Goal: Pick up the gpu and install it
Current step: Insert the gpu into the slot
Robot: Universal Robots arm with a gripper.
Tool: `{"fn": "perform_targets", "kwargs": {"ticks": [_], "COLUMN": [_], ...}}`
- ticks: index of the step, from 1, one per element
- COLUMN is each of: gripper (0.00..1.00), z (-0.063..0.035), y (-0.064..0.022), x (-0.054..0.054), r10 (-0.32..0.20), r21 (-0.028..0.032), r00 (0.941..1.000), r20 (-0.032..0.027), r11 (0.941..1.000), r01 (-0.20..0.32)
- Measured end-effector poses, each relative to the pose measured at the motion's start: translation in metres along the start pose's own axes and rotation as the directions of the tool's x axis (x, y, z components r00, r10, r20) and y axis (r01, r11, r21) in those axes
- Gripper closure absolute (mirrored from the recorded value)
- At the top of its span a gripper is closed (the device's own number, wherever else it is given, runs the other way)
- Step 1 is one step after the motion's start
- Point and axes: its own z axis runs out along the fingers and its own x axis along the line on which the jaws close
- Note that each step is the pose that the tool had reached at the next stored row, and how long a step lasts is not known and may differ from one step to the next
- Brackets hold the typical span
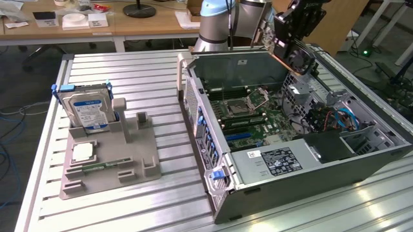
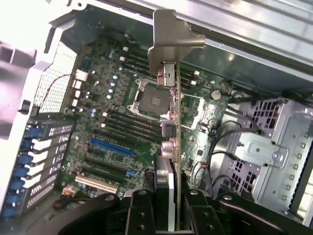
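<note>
Well apart from the computer case point(image 1: 223, 193), on the exterior view's left, a hard drive point(image 1: 87, 110) stands in a grey holder point(image 1: 110, 164); nothing touches either. Inside the case, the motherboard point(image 1: 248, 118) lies exposed, its blue expansion slot point(image 2: 112, 147) free and near the case's slotted wall. Above the case's far end, toward the exterior view's right, the gripper point(image 1: 300, 19) hangs with the gpu point(image 1: 293, 54) clamped between its fingers point(image 2: 141, 213), the jaws partly closed on the card's thin body. The wrist view presents the card edge-on and upright above the motherboard, its silver bracket point(image 2: 168, 41) at the end away from the fingers. Step in hand, as judged: carrying the gpu over the case toward a slot. To do this well, the card should be held vertical, its long edge parallel to the slot and its bracket turned toward the case's slotted wall. Its path should run clear of the loose cables point(image 1: 335, 118) by the case's drive bay.
</note>
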Motion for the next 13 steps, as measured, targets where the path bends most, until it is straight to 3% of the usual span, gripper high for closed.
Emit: {"fn": "perform_targets", "kwargs": {"ticks": [6,13], "gripper": [0.72,0.72], "z": [0.0,0.0001], "y": [0.0,0.0], "x": [0.0,0.0], "r10": [-0.109,-0.222], "r21": [-0.0018,-0.0043], "r00": [0.9941,0.9749], "r20": [-0.0042,-0.0083], "r11": [0.9941,0.975], "r01": [0.109,0.222]}}
